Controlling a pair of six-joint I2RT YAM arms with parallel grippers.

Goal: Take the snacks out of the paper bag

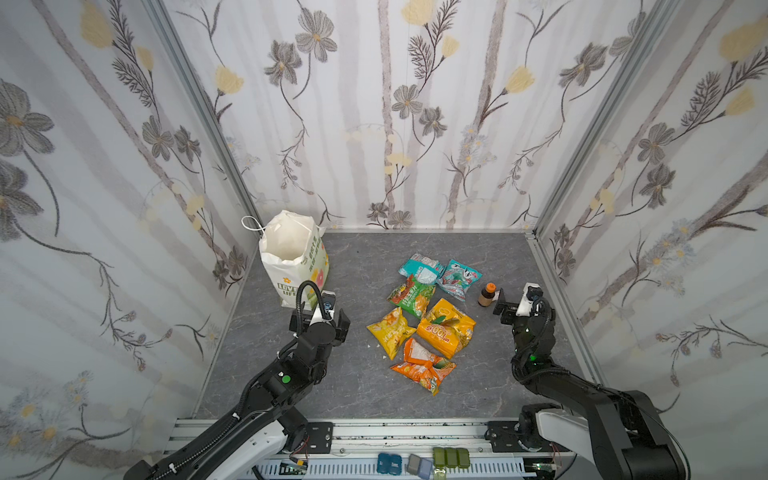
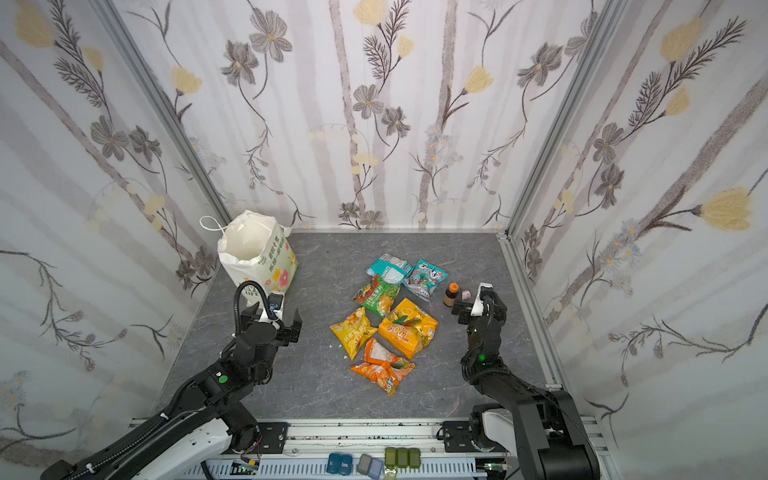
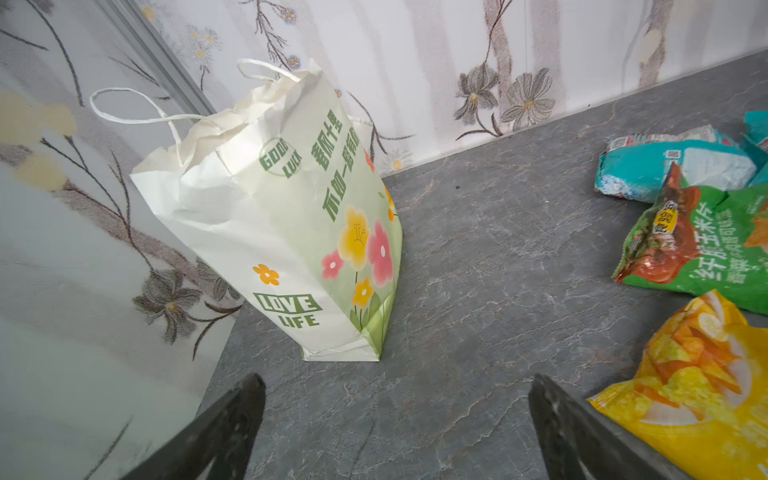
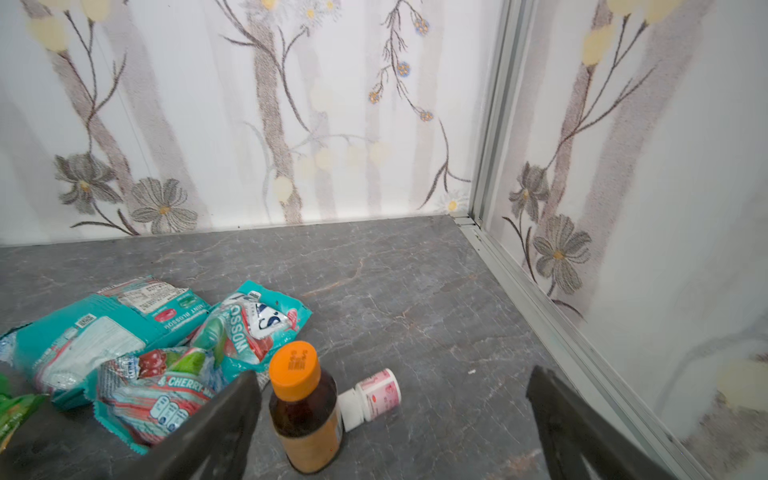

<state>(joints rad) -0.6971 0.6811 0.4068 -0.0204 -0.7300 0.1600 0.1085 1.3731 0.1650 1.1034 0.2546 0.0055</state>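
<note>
As left gripper [image 3: 397, 379] and right gripper [image 4: 392, 372] gape, snacks [image 1: 446, 328] lie clear of the paper bag [image 1: 313, 268], seemingly empty: peek inside first.

paper bag [image 3: 232, 232]: white paper, matt, creased, crumpled at the mouth
cord handles [image 3: 124, 118]: white cord, matt
green packet [image 3: 706, 245]: crinkled foil film, glossy
yellow packet [image 3: 698, 386]: shiny film, softly creased
2 teal packets [image 4: 95, 332]: glossy crumpled film, sawtooth crimped edges
2 orange packets [image 1: 446, 328]: shiny crumpled film
brown bottle [image 4: 305, 419]: see-through brown, glossy; glass or plastic unclear
cap [image 4: 295, 368]: orange plastic, smooth
small white bottle [image 4: 374, 395]: white plastic, smooth, pink label
tabletop [image 3: 498, 270]: grey stone-look surface, veined, matt
walls [image 1: 374, 124]: flower-printed covering, matt; cloth or paper unclear
frame [image 4: 494, 124]: silver metal, satin sheen
</note>
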